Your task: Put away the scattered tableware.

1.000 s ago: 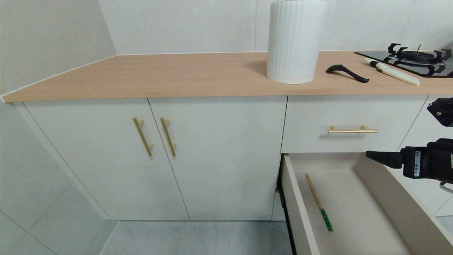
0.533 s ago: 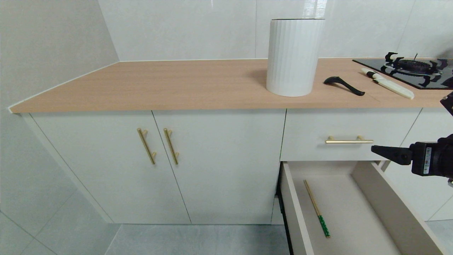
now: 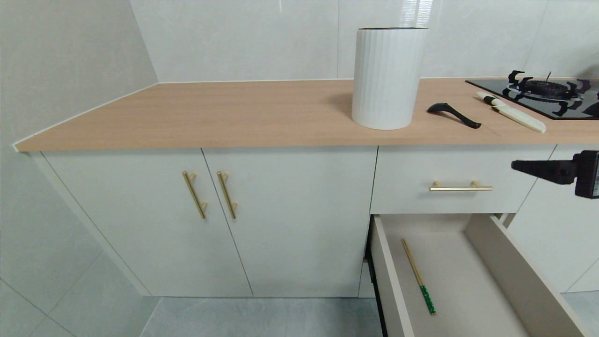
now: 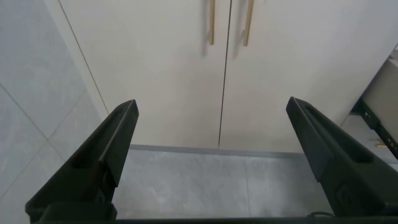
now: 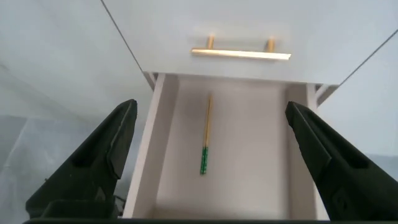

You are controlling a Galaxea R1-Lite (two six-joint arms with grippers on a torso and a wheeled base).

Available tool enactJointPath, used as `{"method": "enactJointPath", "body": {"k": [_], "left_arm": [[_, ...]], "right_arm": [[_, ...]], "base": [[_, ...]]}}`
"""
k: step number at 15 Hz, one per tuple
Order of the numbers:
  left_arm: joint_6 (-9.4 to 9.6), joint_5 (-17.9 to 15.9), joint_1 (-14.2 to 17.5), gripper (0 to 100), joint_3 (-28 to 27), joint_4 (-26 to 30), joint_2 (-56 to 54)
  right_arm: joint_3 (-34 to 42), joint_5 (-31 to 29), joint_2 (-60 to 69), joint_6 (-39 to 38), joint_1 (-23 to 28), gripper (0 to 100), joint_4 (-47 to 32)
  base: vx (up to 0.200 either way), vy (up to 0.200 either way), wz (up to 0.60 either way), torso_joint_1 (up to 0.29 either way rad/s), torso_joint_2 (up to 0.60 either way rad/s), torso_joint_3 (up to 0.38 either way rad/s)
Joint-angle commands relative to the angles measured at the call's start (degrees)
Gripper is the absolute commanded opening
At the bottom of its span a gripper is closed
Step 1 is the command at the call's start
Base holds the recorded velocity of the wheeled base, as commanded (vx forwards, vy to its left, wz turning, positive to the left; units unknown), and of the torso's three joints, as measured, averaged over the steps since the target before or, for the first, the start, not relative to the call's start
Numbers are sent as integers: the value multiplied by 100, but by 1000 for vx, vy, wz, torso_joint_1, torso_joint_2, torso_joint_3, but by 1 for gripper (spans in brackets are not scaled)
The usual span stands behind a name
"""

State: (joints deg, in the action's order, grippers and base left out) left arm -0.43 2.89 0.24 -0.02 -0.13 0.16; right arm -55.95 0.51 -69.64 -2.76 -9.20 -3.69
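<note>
chopstick [image 3: 418,277] lying in pulled-out drawer [image 3: 514,267], right tool [image 5: 210,109] spread wide above it

Chopsticks [image 3: 418,276]: tan wood, with a green patterned band at the 5 o'clock end.
Worktop [image 3: 234,112]: light brown wood grain.
Canister [image 3: 387,77]: white, vertically ribbed.
Spoon [image 3: 453,114]: plain black.
Knife [image 3: 512,118]: cream, with a black band towards its 10 o'clock end.
Hob [image 3: 514,85]: glossy black.
Cabinet doors [image 3: 281,220]: off-white.
Handles [image 3: 194,194]: brass gold.
Drawer [image 3: 505,262]: beige inside.
Left fingers [image 4: 102,158] and right fingers [image 5: 99,162]: black.
</note>
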Motion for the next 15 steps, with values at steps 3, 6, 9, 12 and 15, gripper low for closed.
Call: {"method": "enactJointPath", "body": {"k": [3,6,9,12,15], "left_arm": [[-1,1,2,100,2,-4,2],[-1,1,2,100,2,-4,2],[-1,1,2,100,2,-4,2],[-1,1,2,100,2,-4,2],[-1,1,2,100,2,-4,2]], "right_arm": [[-1946,300,-700,785,419,100,-949],[-3334,406,-1737,838,551,100,-1617],[-3580,828,-1939,803,692,100,-1635],[-3589,863,-1939,838,692,100,-1626],[-3668,863,-1921,856,709,100,-1635]], "base": [[0,0,0,0,0,0],[0,0,0,0,0,0],[0,0,0,0,0,0],[0,0,0,0,0,0],[0,0,0,0,0,0]]}}
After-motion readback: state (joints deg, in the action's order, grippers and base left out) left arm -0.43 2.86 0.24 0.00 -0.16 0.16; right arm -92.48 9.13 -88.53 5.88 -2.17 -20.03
